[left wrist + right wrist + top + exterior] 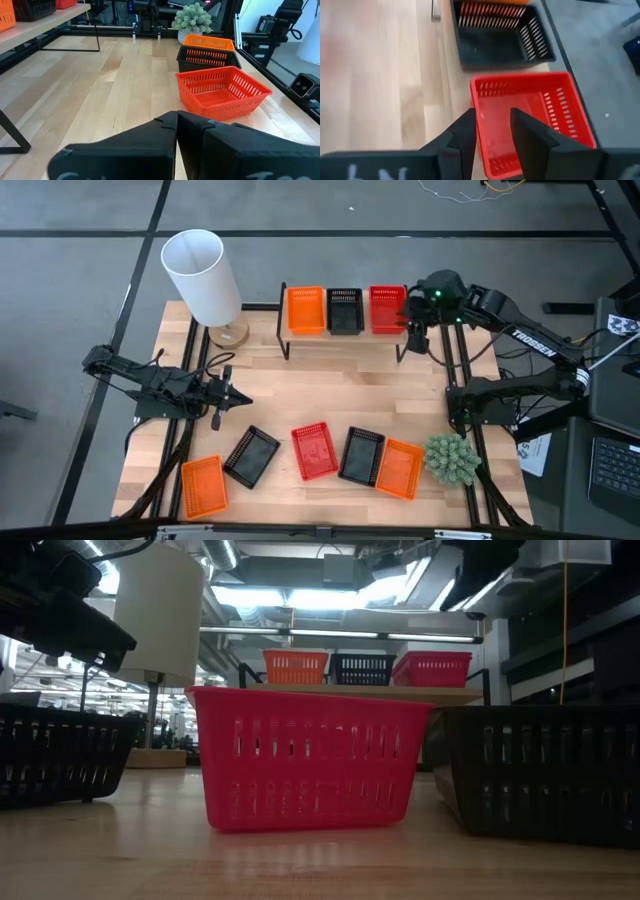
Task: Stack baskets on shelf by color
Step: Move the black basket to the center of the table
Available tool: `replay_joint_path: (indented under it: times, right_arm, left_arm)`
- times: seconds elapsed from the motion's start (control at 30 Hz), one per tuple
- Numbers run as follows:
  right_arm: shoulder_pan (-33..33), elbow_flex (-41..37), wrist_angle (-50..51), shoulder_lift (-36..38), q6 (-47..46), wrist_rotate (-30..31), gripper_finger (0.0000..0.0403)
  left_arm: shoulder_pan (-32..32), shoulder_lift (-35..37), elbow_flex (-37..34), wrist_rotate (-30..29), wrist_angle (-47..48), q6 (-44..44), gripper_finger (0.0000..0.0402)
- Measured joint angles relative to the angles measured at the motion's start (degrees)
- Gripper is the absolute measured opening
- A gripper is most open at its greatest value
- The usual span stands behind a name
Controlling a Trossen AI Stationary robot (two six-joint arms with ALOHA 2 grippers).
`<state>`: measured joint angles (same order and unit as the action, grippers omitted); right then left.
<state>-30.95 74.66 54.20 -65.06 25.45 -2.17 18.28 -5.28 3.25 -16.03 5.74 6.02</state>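
The shelf (340,346) stands at the table's far side. An orange basket (306,310), a black basket (345,310) and a red basket (387,310) sit side by side on its top. My right gripper (492,132) hovers open over the red basket (535,115), above the rim on its table-centre side. Several more baskets lie along the near edge: orange (203,485), black (250,455), red (314,451), black (361,455), orange (399,468). My left gripper (228,395) waits shut at the table's left, holding nothing.
A white lamp (205,280) on a wooden foot stands at the far left, beside the shelf. A small green plant (452,458) sits at the near right corner. Bare tabletop (330,395) lies between the shelf and the near row of baskets.
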Motion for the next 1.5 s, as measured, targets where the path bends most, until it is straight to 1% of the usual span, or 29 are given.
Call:
replay_joint_path:
  times: [0.07, 0.1, 0.17, 0.23, 0.3, 0.33, 0.37, 0.43, 0.5, 0.6, 0.73, 0.8, 0.9, 0.97, 1.03, 1.13, 1.27, 1.33, 1.5]
  right_arm:
    - [0.94, 1.55, 1.24, 0.04, -5.46, -1.4, 0.0119]
    - [1.3, 2.14, 2.22, 0.02, -8.64, -3.21, 0.0119]
    - [2.23, 2.47, 3.67, 0.04, -15.5, -10.04, 0.0119]
    - [3.5, 1.95, 5.38, 0.04, -20.84, -19.44, 0.0119]
    - [5.37, 0.66, 7.29, 0.04, -22.43, -28.1, 0.0119]
    - [6.66, -0.29, 7.61, 0.04, -22.2, -31.26, 0.0119]
    - [8.1, -1.23, 8.04, 0.02, -21.78, -33.68, 0.0119]
    - [11.02, -2.95, 8.2, 0.02, -21.09, -35.33, 0.0119]
    - [13.88, -4.81, 7.13, 0.02, -21.94, -34.63, 0.0119]
    - [17.84, -7.15, 3.48, -0.04, -25.9, -30.64, 0.0119]
    - [22.94, -8.72, -2.78, -0.05, -32.22, -27.53, 0.0119]
    - [25.65, -8.72, -5.23, -0.05, -33.8, -27.41, 0.0119]
    - [29.34, -8.72, -7.8, -0.05, -35.2, -27.4, 0.0119]
    - [31.3, -8.71, -8.35, -0.04, -37.04, -27.26, 0.0119]
    - [33.06, -8.7, -8.27, -0.04, -38.74, -25.22, 0.0119]
    - [35.05, -8.71, -8.21, -0.05, -41.36, -21.5, 0.0119]
    - [37.07, -8.7, -8.19, -0.03, -41.89, -18.07, 0.0119]
    - [37.89, -8.7, -8.19, -0.05, -41.86, -16.34, 0.0119]
    - [39.63, -8.7, -8.21, -0.02, -41.75, -13.98, 0.0119]
  left_arm:
    - [0.0, 0.0, 0.0, 0.01, 0.0, 0.0, 0.0]
    - [0.02, 0.0, 0.0, 0.0, 0.0, 0.0, 0.0]
    - [0.01, -0.02, 0.0, 0.0, 0.0, 0.0, 0.0]
    - [0.01, -0.02, 0.0, 0.0, 0.0, 0.0, 0.0]
    - [0.0, -0.02, 0.0, 0.0, 0.0, 0.01, 0.0]
    - [0.0, -0.01, 0.0, 0.01, 0.0, 0.02, 0.0]
    - [0.01, -0.02, 0.0, 0.02, -0.03, 0.09, 0.0]
    - [0.0, -0.02, -0.05, -0.05, -0.5, 1.81, 0.0]
    - [0.01, -0.02, -0.13, -0.07, -2.19, 5.02, 0.0]
    - [0.03, 0.0, -0.13, 2.2, -7.26, 8.17, 0.0]
    - [0.76, -1.47, -0.1, 7.24, -14.03, 5.38, 0.0]
    - [1.59, -3.37, 0.7, 7.83, -15.62, 3.65, 0.0]
    - [3.13, -8.15, 4.06, 7.93, -15.19, 2.95, 0.0]
    - [4.48, -13.16, 7.04, 7.99, -13.87, 3.23, 0.0]
    - [6.18, -19.16, 11.04, 8.45, -10.78, 5.69, 0.0]
    - [9.15, -29.11, 18.52, 9.48, -2.05, 12.28, 0.0]
    - [12.96, -42.8, 27.61, 9.55, 10.28, 21.27, 0.0]
    - [14.02, -49.43, 29.72, 9.64, 12.43, 24.78, 0.0]
    - [14.4, -64.17, 31.69, 10.2, 12.92, 34.82, 0.0]
